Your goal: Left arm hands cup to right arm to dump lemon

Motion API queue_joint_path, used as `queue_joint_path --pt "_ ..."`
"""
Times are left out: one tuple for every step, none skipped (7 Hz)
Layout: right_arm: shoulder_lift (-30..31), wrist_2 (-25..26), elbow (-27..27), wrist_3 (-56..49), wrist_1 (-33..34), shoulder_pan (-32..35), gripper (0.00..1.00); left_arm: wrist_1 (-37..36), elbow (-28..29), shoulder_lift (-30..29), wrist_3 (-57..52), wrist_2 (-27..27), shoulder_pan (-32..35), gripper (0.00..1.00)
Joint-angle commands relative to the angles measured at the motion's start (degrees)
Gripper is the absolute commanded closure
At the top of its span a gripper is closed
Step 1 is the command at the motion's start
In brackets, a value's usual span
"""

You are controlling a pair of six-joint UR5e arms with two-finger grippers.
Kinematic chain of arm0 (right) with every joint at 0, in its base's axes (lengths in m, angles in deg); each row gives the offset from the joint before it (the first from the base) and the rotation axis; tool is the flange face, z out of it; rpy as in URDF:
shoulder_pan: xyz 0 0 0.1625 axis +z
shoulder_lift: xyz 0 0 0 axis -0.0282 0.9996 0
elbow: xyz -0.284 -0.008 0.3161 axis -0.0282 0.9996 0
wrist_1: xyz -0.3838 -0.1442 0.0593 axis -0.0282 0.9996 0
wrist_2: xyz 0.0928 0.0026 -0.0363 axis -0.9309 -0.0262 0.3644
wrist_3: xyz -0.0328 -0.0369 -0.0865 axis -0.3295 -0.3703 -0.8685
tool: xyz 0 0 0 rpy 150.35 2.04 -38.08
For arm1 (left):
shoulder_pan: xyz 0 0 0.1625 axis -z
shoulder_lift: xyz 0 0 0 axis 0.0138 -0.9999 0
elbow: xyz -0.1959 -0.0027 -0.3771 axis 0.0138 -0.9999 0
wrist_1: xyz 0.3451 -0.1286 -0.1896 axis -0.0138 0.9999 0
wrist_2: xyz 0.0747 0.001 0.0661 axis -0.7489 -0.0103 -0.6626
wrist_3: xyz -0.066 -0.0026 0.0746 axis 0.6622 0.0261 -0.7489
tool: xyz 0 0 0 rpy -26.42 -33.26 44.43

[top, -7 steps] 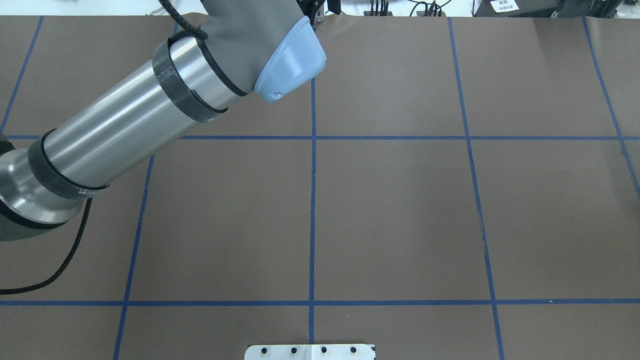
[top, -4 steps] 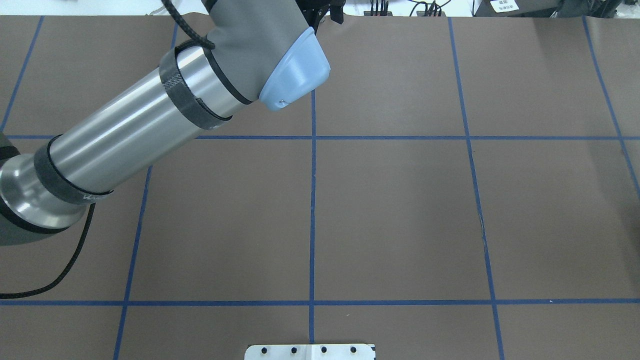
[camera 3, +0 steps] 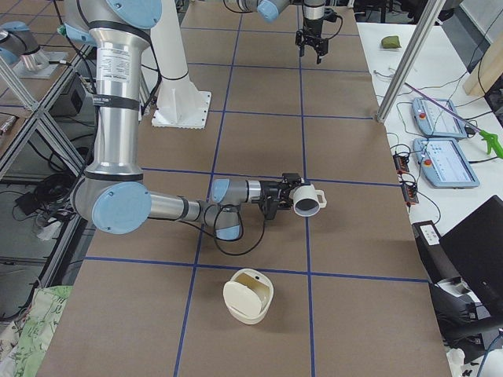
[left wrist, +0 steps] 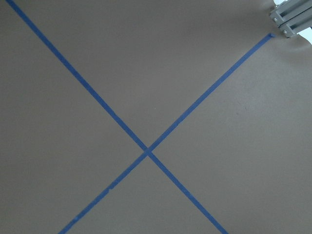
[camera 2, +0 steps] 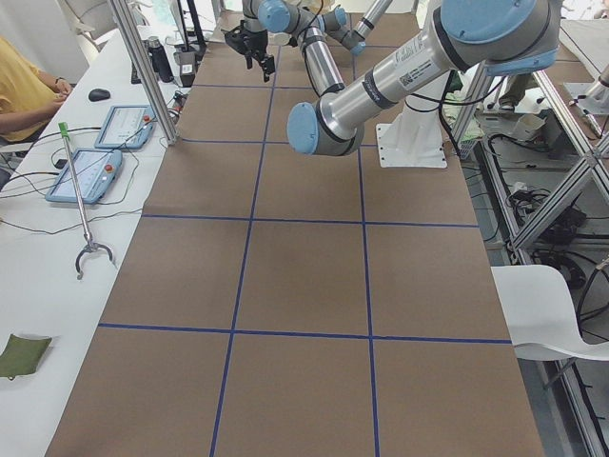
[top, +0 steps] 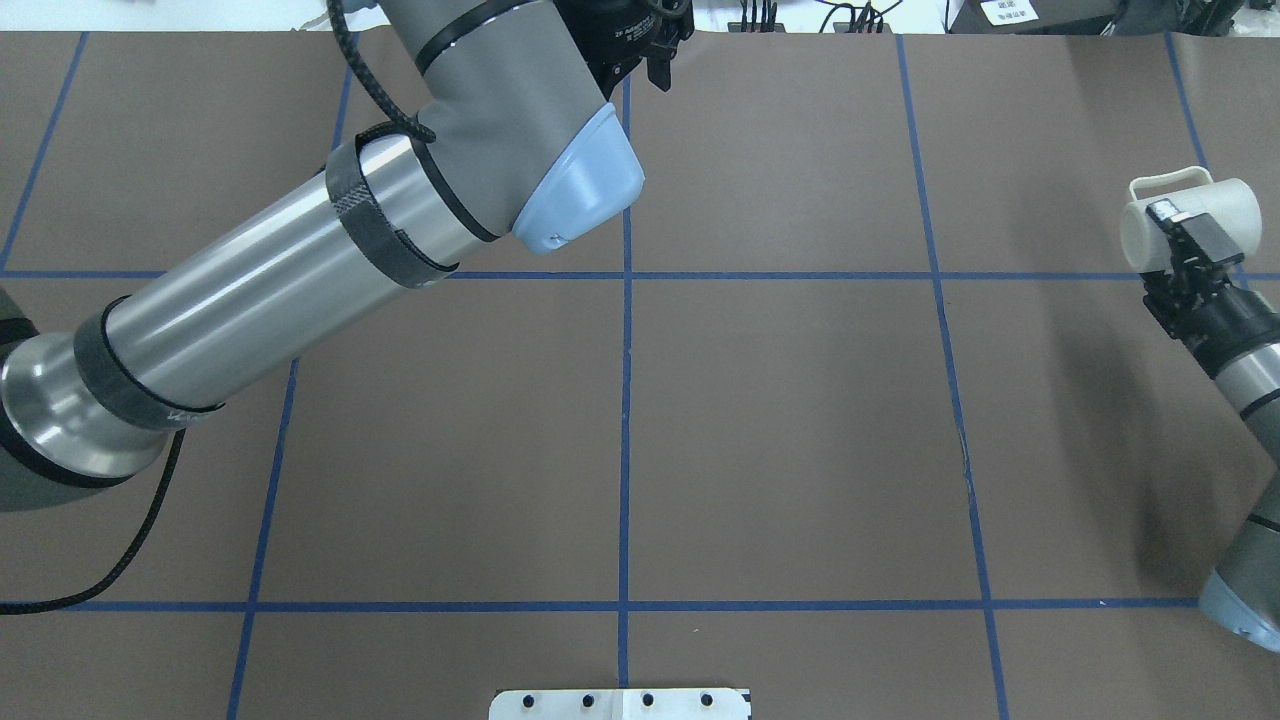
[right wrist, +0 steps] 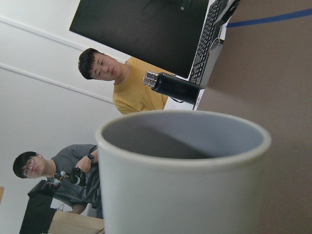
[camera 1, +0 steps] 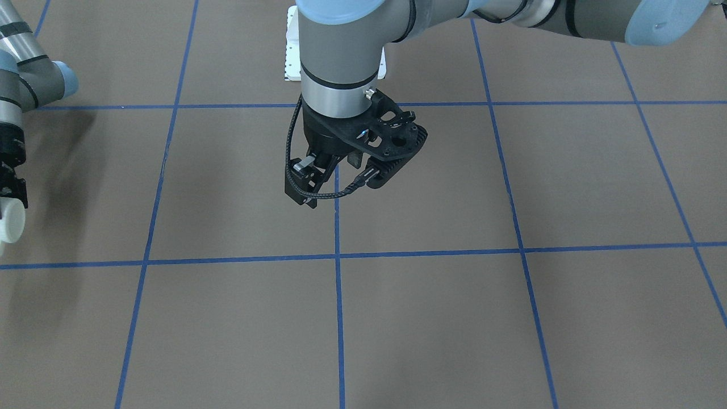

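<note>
Bringing the cup (top: 1232,205) in over the right edge of the tabletop (top: 800,450) on the right arm (top: 1245,375), into a stretch of the overhead view lying bare a second ago. Holding it clear of the surface toward the far right corner, tipped flat on its side, mouth facing out toward the right edge. Clamping it across the body with the right gripper (top: 1187,225), jaws closed on the cup. Shifting the left arm (top: 300,260) only a little meanwhile, and hanging the left gripper (camera 1: 334,179) near the far edge on the centre line, jaws apart and gripping nothing, looking down on crossing blue tape lines (left wrist: 147,152) and bare mat. Reading this as the hand-over being already done: cup sitting in the right gripper alone, well apart from the left one. Judging the dump as under way or just finished, going by the level tilt. Finding the lemon in no view; seeing only grey wall inside the rim from the right wrist, with the bottom hidden, so not being able to tell whether emptied. Noticing a cream tub (camera 3: 248,296) lying on the tabletop closer to the right edge than the cup, apart from it, contents not showing; guessing at it as the place for the fruit.
</note>
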Motion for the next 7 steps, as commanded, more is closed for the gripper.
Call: queue_joint_path --pt "-6.27 0.11 -3.59 -18.13 13.59 -1.62 0.71 0.35 0.0 1.73 -9.28 -0.98 0.28 0.0" --pt "-9.17 0.2 -6.92 -23.77 22.46 -2.67 0.71 0.43 0.18 2.43 -12.8 -1.41 0.81 0.0" --pt "-12.16 0.55 -10.26 -27.83 30.56 -4.42 0.71 0.17 0.7 2.61 -16.83 -1.42 1.25 0.0" --pt "-14.8 1.6 -12.56 -30.04 37.42 -6.96 0.71 0.34 0.97 2.87 -17.4 -1.24 1.25 0.0" --pt "-20.05 5.26 -12.84 -33.46 45.24 -10.12 0.7 0.35 1.14 2.88 -17.4 -1.15 0.55 0.0" --pt "-25.76 8.35 -12.85 -34.01 54.89 -12.76 0.7 0.43 0.71 2.88 -17.4 -0.89 0.46 0.0" --pt "-29.47 10.12 -12.85 -34.19 61.94 -14.44 0.69 0.35 0.62 2.88 -16.88 -0.98 -0.15 0.0"
